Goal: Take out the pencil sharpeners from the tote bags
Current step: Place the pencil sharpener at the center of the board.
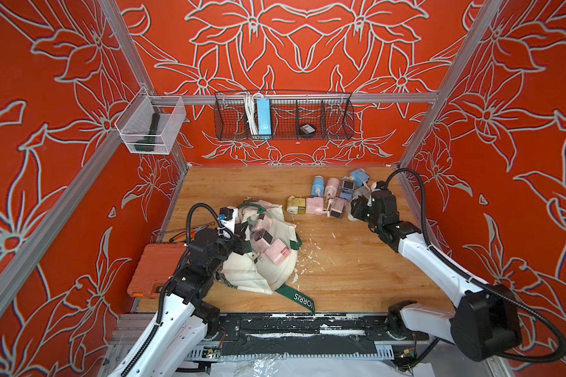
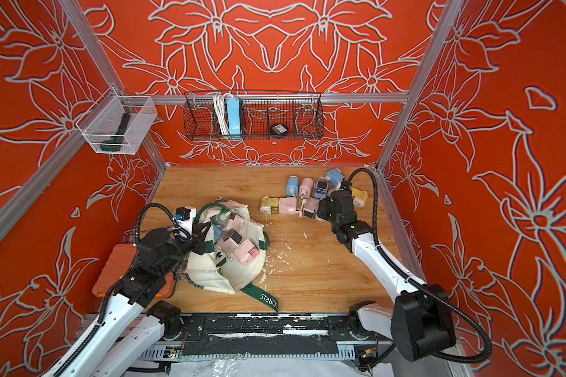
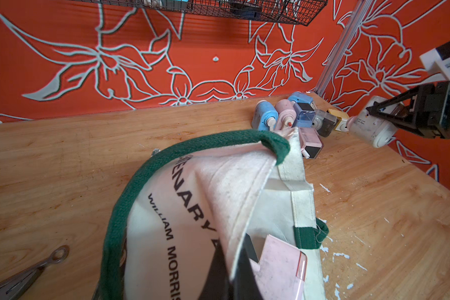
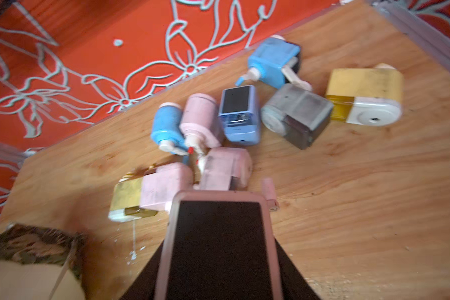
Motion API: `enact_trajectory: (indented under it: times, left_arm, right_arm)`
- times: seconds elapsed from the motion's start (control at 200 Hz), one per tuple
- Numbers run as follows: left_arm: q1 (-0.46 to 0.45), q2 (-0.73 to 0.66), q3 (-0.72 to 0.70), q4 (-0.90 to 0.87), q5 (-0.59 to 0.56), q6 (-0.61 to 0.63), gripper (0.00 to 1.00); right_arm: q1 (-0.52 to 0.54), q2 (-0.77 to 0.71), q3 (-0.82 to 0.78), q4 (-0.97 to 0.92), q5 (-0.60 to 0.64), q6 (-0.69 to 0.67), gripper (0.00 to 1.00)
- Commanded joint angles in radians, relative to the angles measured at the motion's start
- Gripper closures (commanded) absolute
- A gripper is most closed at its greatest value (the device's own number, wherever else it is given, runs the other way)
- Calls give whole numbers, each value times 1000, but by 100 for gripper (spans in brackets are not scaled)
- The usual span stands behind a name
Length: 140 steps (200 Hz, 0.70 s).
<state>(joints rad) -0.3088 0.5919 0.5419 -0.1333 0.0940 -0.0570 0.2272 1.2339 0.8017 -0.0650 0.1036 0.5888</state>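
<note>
Cream canvas bunched between the closed jaws of my left gripper [image 3: 230,275], which pinched the rim of the tote bag [image 1: 275,280] where it lay slumped on the near left part of the wooden table [image 1: 356,271], its mouth agape and a green handle [image 1: 299,298] trailing toward the front edge. Several pink sharpeners [image 1: 276,255] lay heaped in the bag's opening, in both top views. Across the table, my right gripper [image 1: 356,209] was clamped on a pale pink sharpener [image 4: 218,233] with a dark face, held just beside the pile of sharpeners [image 1: 330,196] already out: blue, pink, yellow and grey ones, jumbled and touching near the far right corner. White flecks [image 1: 311,258] dotted the wood between bag and pile. An orange case [image 1: 151,271] sat at the table's left edge beside my left arm. A pair of pliers [image 1: 190,233] lay on the wood just beyond it, toward the back wall.
</note>
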Motion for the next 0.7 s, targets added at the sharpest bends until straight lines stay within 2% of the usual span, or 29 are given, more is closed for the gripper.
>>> enact_trajectory:
  times: [0.0, 0.075, 0.275, 0.696]
  left_arm:
    - [-4, -12, 10, 10, 16, -10, 100]
    - [-4, -11, 10, 10, 16, -10, 100]
    - [-4, -10, 10, 8, 16, -10, 100]
    - [-4, -10, 10, 11, 15, -9, 100]
  right_arm:
    - [-50, 43, -30, 87, 29, 53, 68]
    - [-95, 83, -32, 101, -18, 68, 68]
    - [-137, 177, -52, 211, -31, 114, 68]
    - [-168, 410, -23, 368, -119, 178, 67]
